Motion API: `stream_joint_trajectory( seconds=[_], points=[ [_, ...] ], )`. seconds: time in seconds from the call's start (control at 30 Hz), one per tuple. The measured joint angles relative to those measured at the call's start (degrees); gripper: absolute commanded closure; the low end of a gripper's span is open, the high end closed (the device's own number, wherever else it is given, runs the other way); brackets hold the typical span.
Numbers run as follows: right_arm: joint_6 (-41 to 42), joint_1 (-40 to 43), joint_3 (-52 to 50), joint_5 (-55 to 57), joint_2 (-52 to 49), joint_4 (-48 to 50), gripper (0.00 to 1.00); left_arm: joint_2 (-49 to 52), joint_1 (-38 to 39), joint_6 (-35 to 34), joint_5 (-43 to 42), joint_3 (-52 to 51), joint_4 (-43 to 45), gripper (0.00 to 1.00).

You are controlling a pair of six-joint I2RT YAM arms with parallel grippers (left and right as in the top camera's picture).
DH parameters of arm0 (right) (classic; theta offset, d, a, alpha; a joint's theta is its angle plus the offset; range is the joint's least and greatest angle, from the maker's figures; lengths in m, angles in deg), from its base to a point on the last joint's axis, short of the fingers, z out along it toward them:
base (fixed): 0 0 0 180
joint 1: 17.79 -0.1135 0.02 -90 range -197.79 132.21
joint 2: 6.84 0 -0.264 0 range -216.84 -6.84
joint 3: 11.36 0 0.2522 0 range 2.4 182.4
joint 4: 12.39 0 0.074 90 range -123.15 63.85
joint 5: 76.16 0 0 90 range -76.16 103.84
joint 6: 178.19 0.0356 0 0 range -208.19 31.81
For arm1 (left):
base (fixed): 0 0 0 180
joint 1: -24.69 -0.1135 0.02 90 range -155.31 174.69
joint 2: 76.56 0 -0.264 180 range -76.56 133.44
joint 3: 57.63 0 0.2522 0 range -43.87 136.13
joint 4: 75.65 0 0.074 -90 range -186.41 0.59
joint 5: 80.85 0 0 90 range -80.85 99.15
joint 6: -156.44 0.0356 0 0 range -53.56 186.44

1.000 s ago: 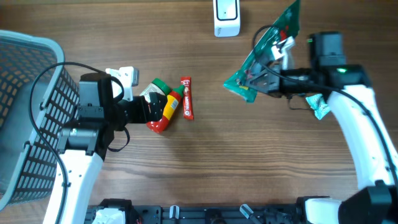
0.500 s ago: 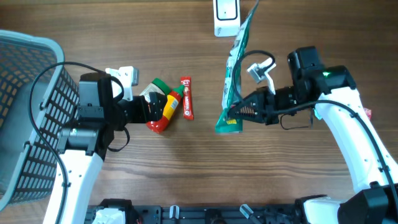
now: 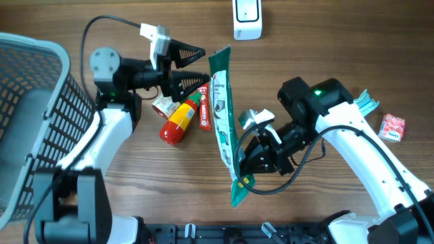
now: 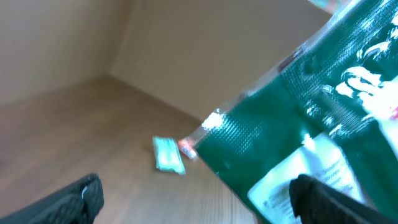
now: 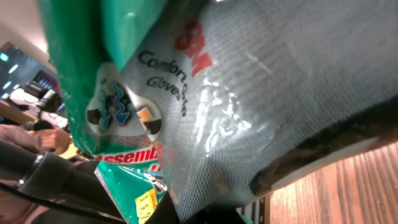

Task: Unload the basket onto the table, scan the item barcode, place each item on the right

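Glove packet [image 3: 222, 115] is held off the table by the right gripper [image 3: 243, 161], clamped tight on its lower part. Left gripper [image 3: 202, 64], jaws spread wide and empty, points at the packet's top end. Pickup looks done; handing the packet over to the left gripper comes next.

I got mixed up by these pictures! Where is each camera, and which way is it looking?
Overhead: above the table, looking straight down; both arms show, left claw open, right claw pinching the green package.
Left wrist: on the left arm, looking past its own fingertips at the package.
Right wrist: on the right arm, pressed close to the package, which fills nearly everything.
Shared: all three see the green package.
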Motion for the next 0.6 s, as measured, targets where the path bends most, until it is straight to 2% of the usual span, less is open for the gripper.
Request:
stream_joint_trajectory(
  seconds=[0.13, 0.27, 0.33, 0.37, 0.4, 0.43, 0.5, 0.53, 0.57, 0.6],
  points=[
    [0.00, -0.02, 0.00, -0.02, 0.00, -0.02, 0.96, 0.76, 0.00, -9.70, -7.56, 0.00, 6.23, 0.00],
    [0.00, 0.00, 0.00, -0.02, 0.00, -0.04, 0.96, 0.76, 1.70, -13.97, -9.35, 0.00, 6.38, 0.01],
    [0.00, 0.00, 0.00, -0.02, 0.00, -0.02, 0.96, 0.59, 5.29, -17.68, -9.64, -0.02, 10.16, 0.04],
    [0.00, 0.00, 0.00, 0.00, 0.00, 0.15, 0.96, 0.68, 5.66, -20.04, -9.35, -0.04, 14.49, 0.10],
    [0.00, -0.02, 0.00, -0.02, 0.00, 0.15, 0.96, 0.46, 5.66, -22.10, -9.05, -0.09, 18.51, 0.25],
    [-0.02, 0.00, 0.00, -0.02, 0.00, 0.15, 0.96, 0.31, 5.66, -25.16, -8.28, -0.04, 21.99, 0.47],
    [-0.02, 0.00, 0.00, -0.02, 0.00, 0.52, 0.96, 0.28, 5.66, -28.70, -7.34, -0.04, 22.99, 0.59],
    [-0.02, 0.00, 0.00, -0.02, 0.00, 0.59, 0.96, 0.28, 5.66, -29.51, -7.34, -0.04, 23.04, 0.70],
    [0.00, 0.00, 0.00, -0.02, 0.00, 0.74, 0.96, 0.28, 5.66, -30.58, -7.28, -0.04, 22.99, 0.91],
    [0.00, 0.00, 0.00, -0.02, 0.00, 0.79, 0.96, 0.28, 5.66, -31.08, -7.17, -0.04, 23.15, 0.96]
  ],
)
